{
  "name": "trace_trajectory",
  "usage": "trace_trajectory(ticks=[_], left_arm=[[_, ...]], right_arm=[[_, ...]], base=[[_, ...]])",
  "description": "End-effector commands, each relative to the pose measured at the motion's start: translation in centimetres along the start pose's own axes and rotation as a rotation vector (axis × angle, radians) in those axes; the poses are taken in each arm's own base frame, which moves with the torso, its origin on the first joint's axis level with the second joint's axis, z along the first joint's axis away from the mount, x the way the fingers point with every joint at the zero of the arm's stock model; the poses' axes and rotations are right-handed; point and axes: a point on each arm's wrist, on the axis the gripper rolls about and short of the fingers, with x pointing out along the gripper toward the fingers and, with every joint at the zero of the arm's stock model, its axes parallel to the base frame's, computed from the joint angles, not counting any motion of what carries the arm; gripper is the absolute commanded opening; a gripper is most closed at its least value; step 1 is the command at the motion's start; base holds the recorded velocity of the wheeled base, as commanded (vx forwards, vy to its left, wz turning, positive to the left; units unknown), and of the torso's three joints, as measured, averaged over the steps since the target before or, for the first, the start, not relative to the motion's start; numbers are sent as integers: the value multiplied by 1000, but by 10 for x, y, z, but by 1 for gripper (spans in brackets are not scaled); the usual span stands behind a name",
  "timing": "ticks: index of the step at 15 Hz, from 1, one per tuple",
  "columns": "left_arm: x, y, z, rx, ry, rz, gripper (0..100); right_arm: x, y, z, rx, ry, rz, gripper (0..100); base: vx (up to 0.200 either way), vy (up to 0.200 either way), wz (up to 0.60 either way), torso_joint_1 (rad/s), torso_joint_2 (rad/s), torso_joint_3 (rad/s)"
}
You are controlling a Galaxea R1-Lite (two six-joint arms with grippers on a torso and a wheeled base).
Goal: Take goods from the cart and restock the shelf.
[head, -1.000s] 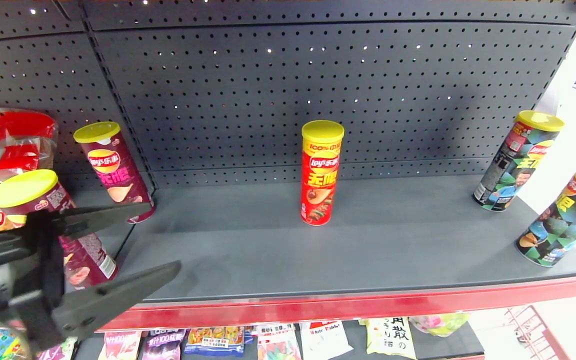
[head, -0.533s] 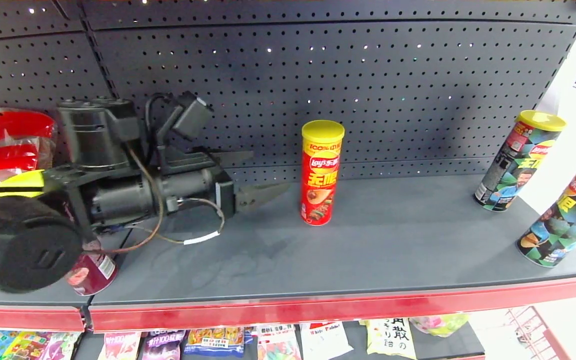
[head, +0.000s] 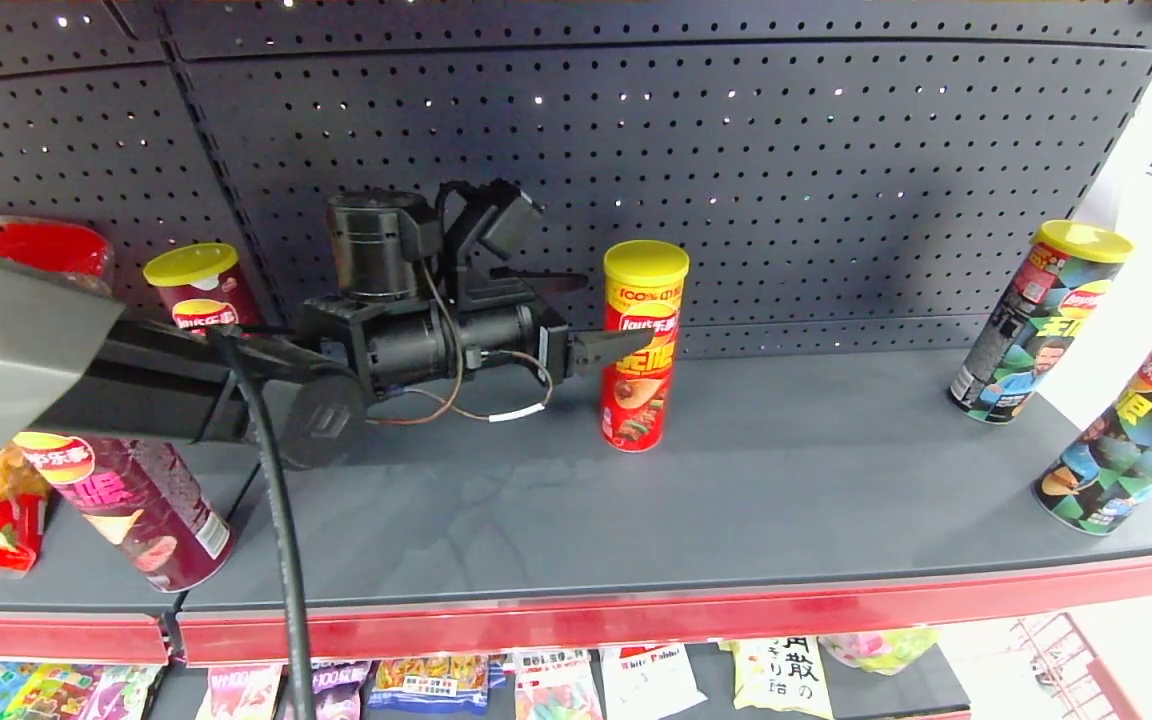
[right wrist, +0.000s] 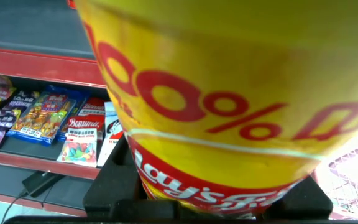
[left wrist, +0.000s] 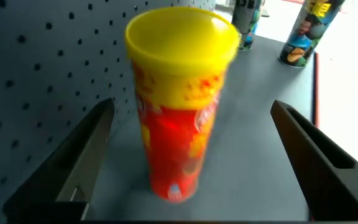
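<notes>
A tall red cylindrical can with a smooth yellow plastic lid (head: pixel 644 350) stands upright on the matte grey shelf (head: pixel 786 480), between the left gripper (head: pixel 616 312)'s spread black fingers. The right gripper (right wrist: pixel 210 202) clamps a glossy yellow-and-red can (right wrist: pixel 229 93).

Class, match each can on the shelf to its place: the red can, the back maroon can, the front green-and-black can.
Column one:
1. red can
2. back maroon can
3. front green-and-black can

Column two:
A. at the right front corner of the shelf
B. at the back left, near the pegboard
C. between the open fingers of the left gripper

Pairs: 1-C, 2-B, 3-A.
</notes>
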Motion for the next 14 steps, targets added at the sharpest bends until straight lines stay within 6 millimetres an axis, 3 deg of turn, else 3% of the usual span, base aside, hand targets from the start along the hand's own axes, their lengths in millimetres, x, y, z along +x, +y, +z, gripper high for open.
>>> trace_trajectory(ticks=[1,14], left_arm=[[15,3,-10,-6,9,-14,100],[46,20,-13,46,-20,-16,100]], right_arm=[[0,0,0,0,1,1,0],[0,0,0,4,0,-4,0]], base=[[0,0,0,0,0,0],[0,0,0,0,0,0]])
